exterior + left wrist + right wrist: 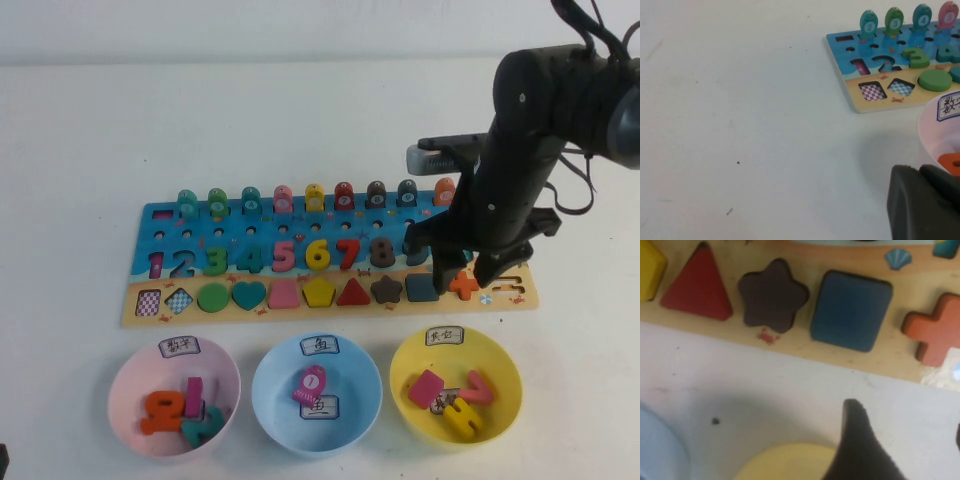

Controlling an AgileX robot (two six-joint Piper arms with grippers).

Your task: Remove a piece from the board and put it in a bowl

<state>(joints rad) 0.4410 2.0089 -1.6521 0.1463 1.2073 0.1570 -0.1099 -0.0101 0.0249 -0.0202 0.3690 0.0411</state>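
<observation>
The orange plus-shaped piece [462,283] [935,332] lies in its slot on the tan strip of the board [160,215] [850,360], at the board's right end beside a dark blue square tile [850,310]. My right gripper [468,272] [907,440] hovers over that end, open, one finger on each side of the piece and nothing between them. The yellow bowl [500,360] [785,462] stands just in front of it, holding pink and yellow pieces. My left gripper [917,170] hovers above the table at the near left by the pink bowl, shut and empty.
A pink bowl [130,375] [930,130] and a light blue bowl [275,375] stand in a row with the yellow one in front of the board. Fish pegs [314,195] rise along the board's far edge. Open white table lies to the left.
</observation>
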